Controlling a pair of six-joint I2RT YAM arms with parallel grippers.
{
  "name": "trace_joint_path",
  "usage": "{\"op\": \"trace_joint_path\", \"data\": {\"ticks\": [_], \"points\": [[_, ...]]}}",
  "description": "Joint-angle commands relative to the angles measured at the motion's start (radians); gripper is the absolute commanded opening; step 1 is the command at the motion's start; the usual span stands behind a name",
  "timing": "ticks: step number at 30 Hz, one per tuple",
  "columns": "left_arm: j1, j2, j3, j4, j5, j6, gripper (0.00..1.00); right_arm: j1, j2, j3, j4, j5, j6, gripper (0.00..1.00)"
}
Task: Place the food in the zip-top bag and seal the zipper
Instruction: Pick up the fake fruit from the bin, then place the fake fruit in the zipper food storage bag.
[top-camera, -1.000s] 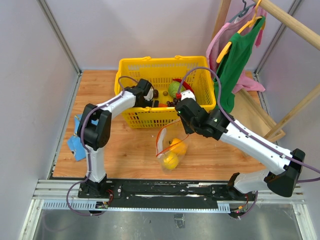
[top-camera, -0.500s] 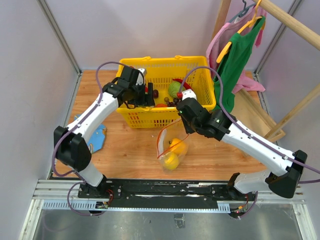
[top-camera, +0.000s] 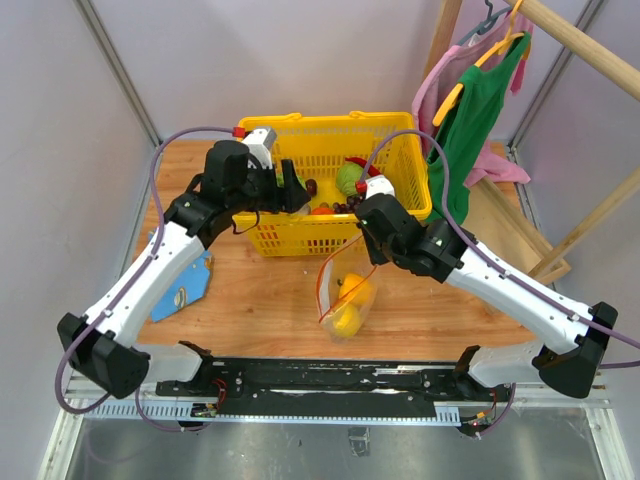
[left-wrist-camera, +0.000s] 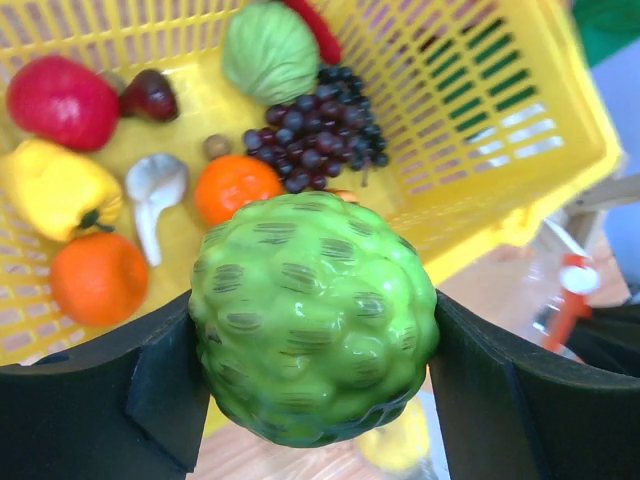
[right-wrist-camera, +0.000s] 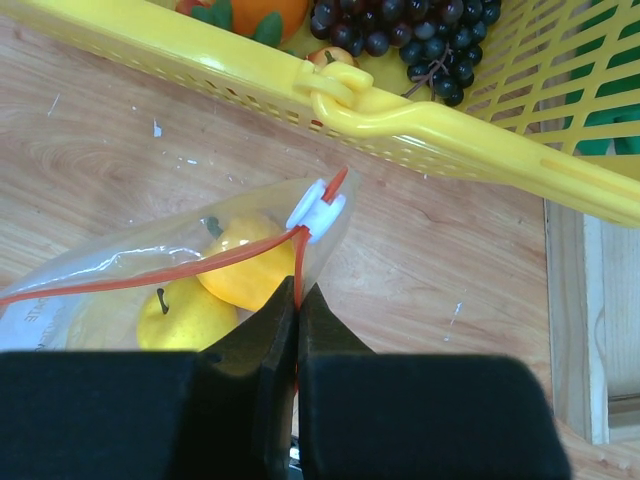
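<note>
The yellow basket sits at the far middle of the wooden table. The left gripper hangs over its inside, fingers clamped on either side of a bumpy green fruit that fills the span between them. Below it on the basket floor lie a bunch of dark grapes, two oranges, a yellow pepper, a red fruit, a pale green head and a white mushroom. The zip-top bag rests on the table's near middle, just in front of the basket's near wall, so that wall stands between the held fruit and the bag. The right gripper is pinched tight on the red-orange zipper, just below its whitish slider. Inside the clear film sit a round yellow fruit and a second yellow piece, touching each other. From above, the strip curves in a loop, so the mouth seems open, though the clear film makes that hard to read. The right arm reaches across the bag from the right. A blue object lies by the table's left edge, and a green garment hangs from a wooden rack beyond the right edge.
</note>
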Motion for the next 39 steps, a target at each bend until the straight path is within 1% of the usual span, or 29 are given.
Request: {"op": "trace_joint_path", "data": {"ticks": [1, 13, 20, 26, 33, 39], "points": [[-0.056, -0.103, -0.045, 0.137, 0.058, -0.008, 0.27, -0.017, -0.010, -0.006, 0.028, 0.014, 0.024, 0.02], [-0.262, -0.314, -0.266, 0.414, 0.153, 0.046, 0.27, -0.017, 0.020, 0.016, 0.042, -0.013, 0.046, 0.02], [-0.375, -0.287, -0.300, 0.428, 0.159, 0.099, 0.28, -0.017, 0.030, 0.019, 0.048, -0.025, 0.062, 0.02], [-0.419, -0.248, -0.337, 0.425, 0.123, 0.117, 0.30, -0.017, 0.023, 0.018, 0.055, -0.024, 0.072, 0.02], [-0.443, -0.211, -0.368, 0.375, 0.086, 0.158, 0.40, -0.016, 0.005, 0.003, 0.073, -0.024, 0.079, 0.02], [-0.450, -0.199, -0.383, 0.347, 0.063, 0.170, 0.61, -0.017, 0.005, 0.002, 0.080, -0.023, 0.081, 0.03]]}}
